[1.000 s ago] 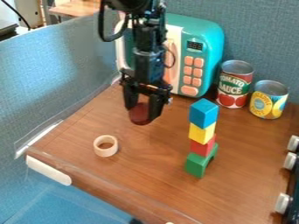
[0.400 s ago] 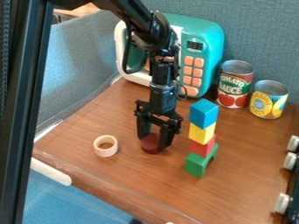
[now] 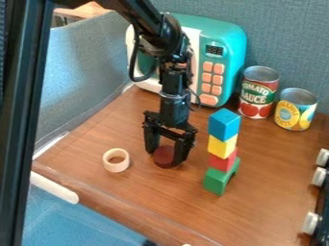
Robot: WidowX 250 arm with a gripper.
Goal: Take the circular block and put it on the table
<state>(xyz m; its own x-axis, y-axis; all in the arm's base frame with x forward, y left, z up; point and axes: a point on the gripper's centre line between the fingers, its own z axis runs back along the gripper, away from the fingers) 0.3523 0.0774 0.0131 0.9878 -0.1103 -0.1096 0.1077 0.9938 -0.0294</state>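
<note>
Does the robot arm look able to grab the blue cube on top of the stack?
Probably yes: nothing sits on the blue cube. The gripper would likely have to leave the dark red round block and rise first.

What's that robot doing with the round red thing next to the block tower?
The black robot arm has its end effector down around the dark red round block. The block is low down and looks to be on the wooden table, which is where it's meant to go. I can't tell whether the robot has let go of it. The block tower stands beside it, and a pale ring lies on the other side.
</note>
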